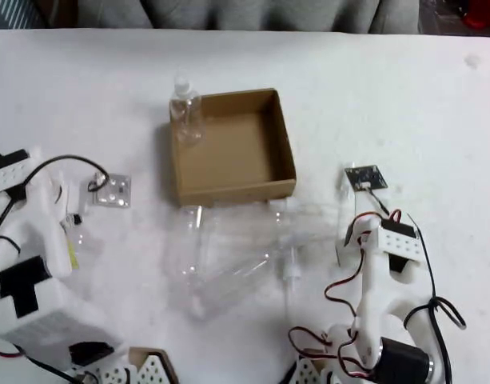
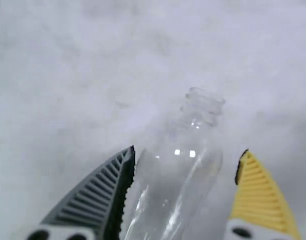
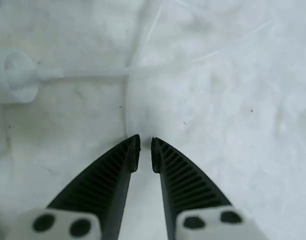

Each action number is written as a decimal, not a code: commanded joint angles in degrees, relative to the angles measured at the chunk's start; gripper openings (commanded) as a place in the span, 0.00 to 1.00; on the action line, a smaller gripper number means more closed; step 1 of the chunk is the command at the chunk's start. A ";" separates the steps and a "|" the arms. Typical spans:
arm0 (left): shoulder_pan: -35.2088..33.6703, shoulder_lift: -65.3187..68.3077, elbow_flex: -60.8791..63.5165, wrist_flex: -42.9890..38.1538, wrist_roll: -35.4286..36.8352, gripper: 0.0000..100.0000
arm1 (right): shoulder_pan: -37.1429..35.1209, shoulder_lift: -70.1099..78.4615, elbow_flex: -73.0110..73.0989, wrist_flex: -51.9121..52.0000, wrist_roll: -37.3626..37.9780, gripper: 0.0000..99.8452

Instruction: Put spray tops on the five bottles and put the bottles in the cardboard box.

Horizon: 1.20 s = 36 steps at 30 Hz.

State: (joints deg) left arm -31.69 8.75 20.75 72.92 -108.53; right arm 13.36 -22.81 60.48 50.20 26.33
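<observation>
A clear bottle [image 2: 177,185] with a bare threaded neck lies between my left gripper's [image 2: 185,157] fingers. The grey finger [image 2: 100,195] touches its side, the yellow one [image 2: 257,195] stands a little off it, so the gripper is open around it. My right gripper [image 3: 145,150] is shut just above the white table, holding nothing. Close beyond its tips lies a white spray top [image 3: 15,75] with its thin tube. The cardboard box [image 1: 276,136] stands at the table's middle. One bottle with a spray top [image 1: 185,108] stands upright at the box's far left corner.
Several clear bottles [image 1: 229,272] lie in a heap in front of the box, with a loose spray top [image 1: 291,268] beside them. The left arm [image 1: 29,264] is at the table's left, the right arm [image 1: 384,256] at the front right. Red cables hang by the right arm's base.
</observation>
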 commanded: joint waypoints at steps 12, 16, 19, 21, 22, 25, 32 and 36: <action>-0.75 6.81 -1.76 -2.55 23.12 0.03 | -0.57 -1.36 -0.35 -0.92 0.53 0.02; 0.40 6.46 -1.85 -2.29 39.03 0.04 | -0.57 -1.36 -0.35 -0.84 0.53 0.02; 1.45 6.46 -3.78 -1.05 56.70 0.04 | -0.57 -1.36 -0.35 -0.84 0.53 0.02; 1.98 6.46 -5.54 0.62 68.31 0.04 | -0.57 -1.36 -0.35 -0.84 0.53 0.02; 2.07 6.46 -6.51 1.58 73.32 0.04 | -0.57 -1.36 -0.35 -0.75 0.53 0.02; 2.07 6.37 -7.38 2.11 83.87 0.04 | -0.57 -1.36 -0.35 -0.75 0.53 0.02; 2.07 -7.78 5.45 -8.88 91.16 0.04 | -0.57 -1.45 -0.35 -0.75 0.53 0.02; 4.44 -20.70 17.93 -16.35 92.48 0.05 | -0.57 -1.45 -0.26 -0.66 2.29 0.02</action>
State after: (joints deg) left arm -30.02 2.59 28.66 64.04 -18.15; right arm 13.36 -22.81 60.48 50.20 26.95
